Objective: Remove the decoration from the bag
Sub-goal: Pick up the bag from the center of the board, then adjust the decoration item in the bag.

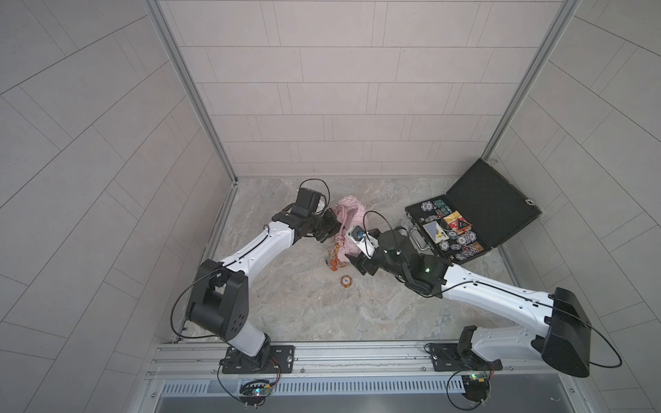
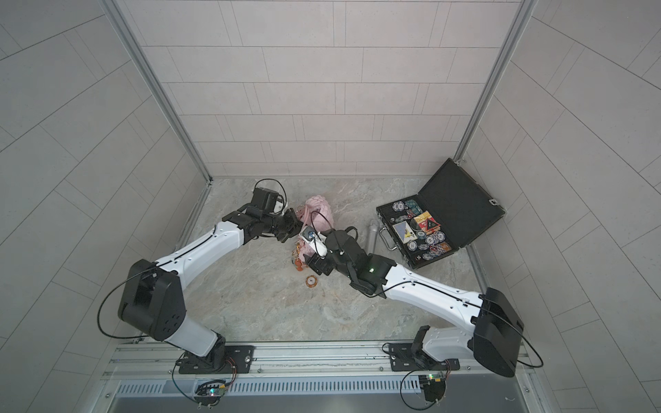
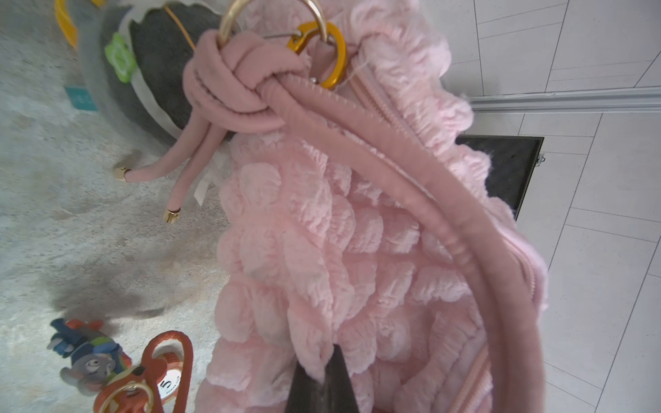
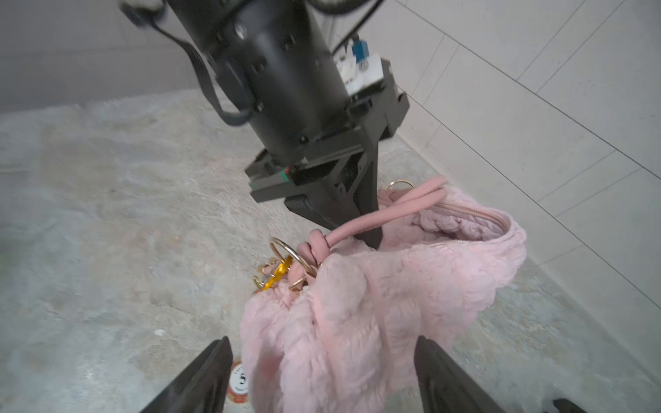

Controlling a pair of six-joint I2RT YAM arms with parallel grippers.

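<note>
Left of centre, the left gripper (image 1: 329, 226) pinches the bag (image 1: 352, 208), mid-frame in both top views. The decoration (image 1: 334, 264) is clipped to the bag's gold ring (image 3: 226, 25), not yet off. Rightward, the right gripper (image 4: 322, 339) straddles the bag, spread.

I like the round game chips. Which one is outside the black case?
The orange-and-white chip lying alone on the table, near the pink bag. All the other chips sit inside the open case.
</note>
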